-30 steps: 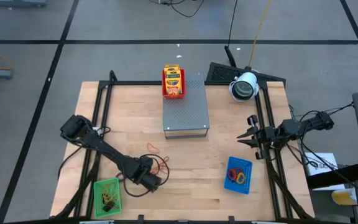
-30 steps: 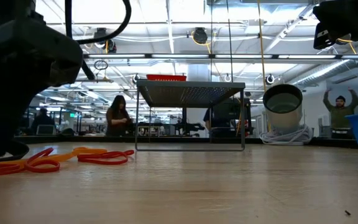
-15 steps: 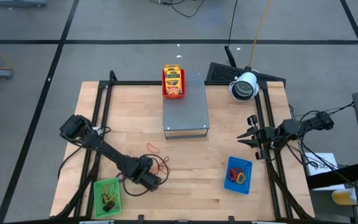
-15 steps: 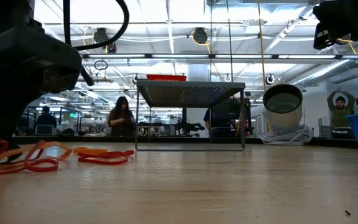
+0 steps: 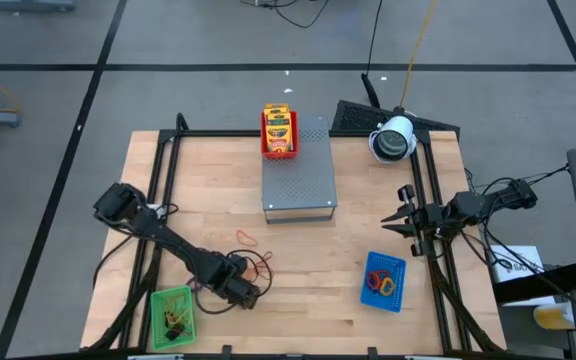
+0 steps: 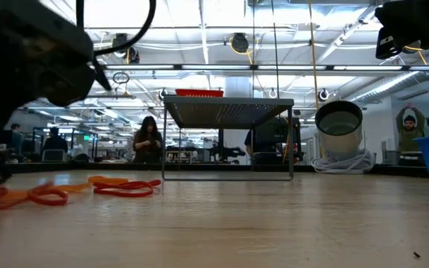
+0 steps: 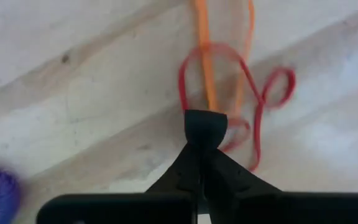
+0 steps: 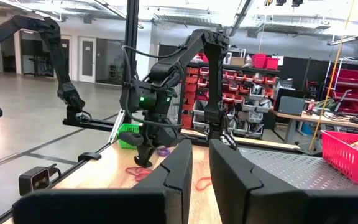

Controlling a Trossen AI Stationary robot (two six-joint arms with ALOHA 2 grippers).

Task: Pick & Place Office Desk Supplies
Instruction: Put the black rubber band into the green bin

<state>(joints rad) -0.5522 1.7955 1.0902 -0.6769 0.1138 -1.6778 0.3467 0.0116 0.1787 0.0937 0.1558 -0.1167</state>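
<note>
Left gripper jaws, open a second ago, now clenched on orange rubber band, band's long axis running straight ahead of fingertips, right gripper parked far right, fingers slightly parted, empty.

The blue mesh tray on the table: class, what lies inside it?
The blue mesh tray holds a few thin rubber-band loops, red, orange and yellow, tangled together. The high view shows the tray floor between them; whether anything lies beneath the loops cannot be seen.
</note>
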